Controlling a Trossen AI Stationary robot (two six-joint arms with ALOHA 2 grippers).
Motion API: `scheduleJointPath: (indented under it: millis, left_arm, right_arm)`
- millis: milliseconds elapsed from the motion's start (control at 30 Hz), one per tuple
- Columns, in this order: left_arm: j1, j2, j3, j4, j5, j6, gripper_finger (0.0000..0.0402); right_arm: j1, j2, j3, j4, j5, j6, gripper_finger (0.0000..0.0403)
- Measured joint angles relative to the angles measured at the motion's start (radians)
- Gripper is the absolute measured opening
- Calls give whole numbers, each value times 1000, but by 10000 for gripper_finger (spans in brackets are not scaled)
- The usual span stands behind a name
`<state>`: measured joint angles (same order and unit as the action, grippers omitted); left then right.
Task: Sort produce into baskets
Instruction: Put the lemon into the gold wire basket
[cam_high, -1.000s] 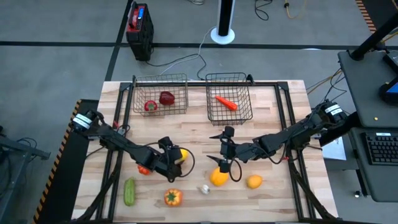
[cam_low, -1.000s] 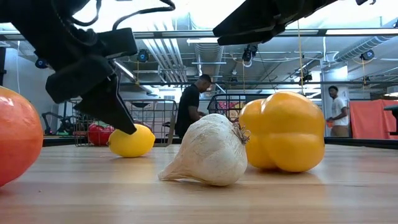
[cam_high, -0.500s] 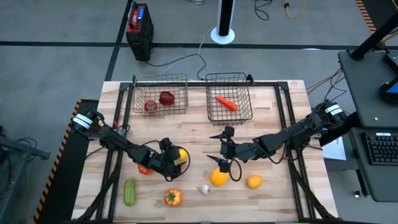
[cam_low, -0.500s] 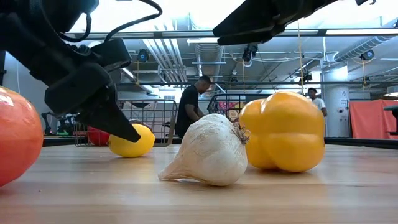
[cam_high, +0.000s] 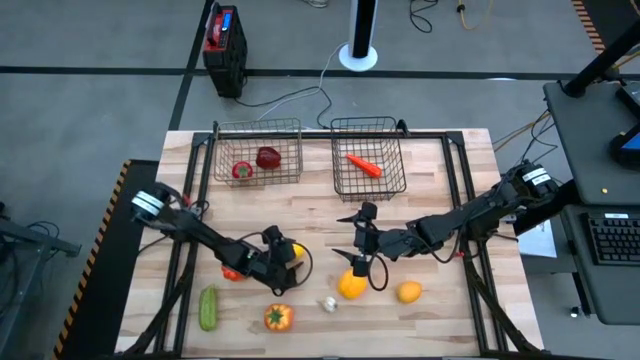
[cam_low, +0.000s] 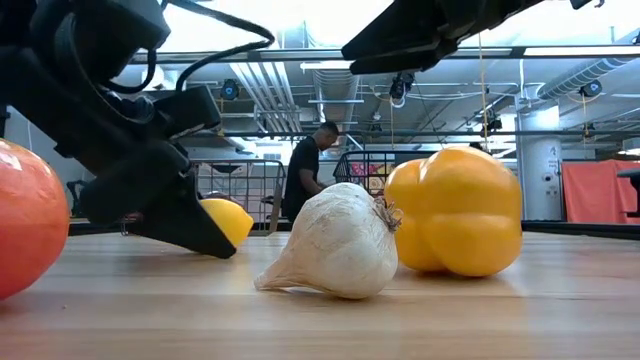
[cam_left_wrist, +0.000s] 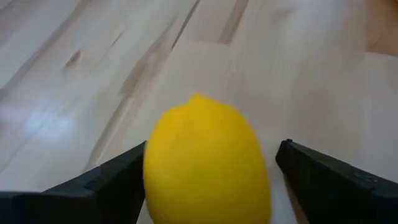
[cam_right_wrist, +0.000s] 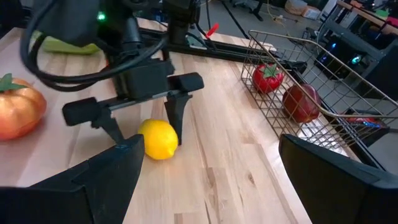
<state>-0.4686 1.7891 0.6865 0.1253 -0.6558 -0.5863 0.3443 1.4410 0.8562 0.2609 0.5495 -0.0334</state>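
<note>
A yellow lemon (cam_high: 292, 250) lies on the wooden table (cam_high: 440, 180), left of its middle. My left gripper (cam_high: 287, 256) is open and low at the table, with one finger on each side of the lemon (cam_left_wrist: 205, 162). It also shows in the right wrist view (cam_right_wrist: 146, 127). My right gripper (cam_high: 346, 238) is open and empty, hanging above a yellow pepper (cam_high: 351, 285). The left basket (cam_high: 258, 152) holds a tomato (cam_high: 242, 170) and a dark red apple (cam_high: 268, 157). The right basket (cam_high: 367, 158) holds a carrot (cam_high: 363, 165). My left gripper comes at the lemon at a slant from the table's left, its fingers (cam_left_wrist: 112, 183) on either side of the lemon's middle. A gap shows at one finger (cam_left_wrist: 323, 180). Whether the other touches the lemon, I cannot tell. The lemon lies on the table.
A tomato (cam_high: 232, 272) lies under my left arm. A cucumber (cam_high: 207, 307), an orange pepper (cam_high: 278, 318), a garlic (cam_high: 329, 303) and an orange (cam_high: 408, 292) lie near the table's near edge. A person stands in the room beyond the table (cam_low: 305, 180).
My left gripper has come down to the table and moved a little toward the table's right edge, so that its fingers now stand around the lemon. The lemon has stayed where it was.
</note>
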Motion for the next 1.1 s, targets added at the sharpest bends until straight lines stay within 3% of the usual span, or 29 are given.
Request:
scheduleJointPath:
  millis: [367,700,900,1100]
  left_arm:
    - [2,-6,20,-27,19,55,281]
    - [-1,-105,18,-48,26,111,210]
    - [-9,-195,18,-21,1,171,213]
    - [-50,-269,14,177,-77,377,215]
  right_arm:
    - [-1,0,0,-23,0,10,364]
    - [-5,0,0,-25,0,8,364]
    - [-5,0,0,-25,0,6,364]
    - [-4,0,0,-17,-7,4,364]
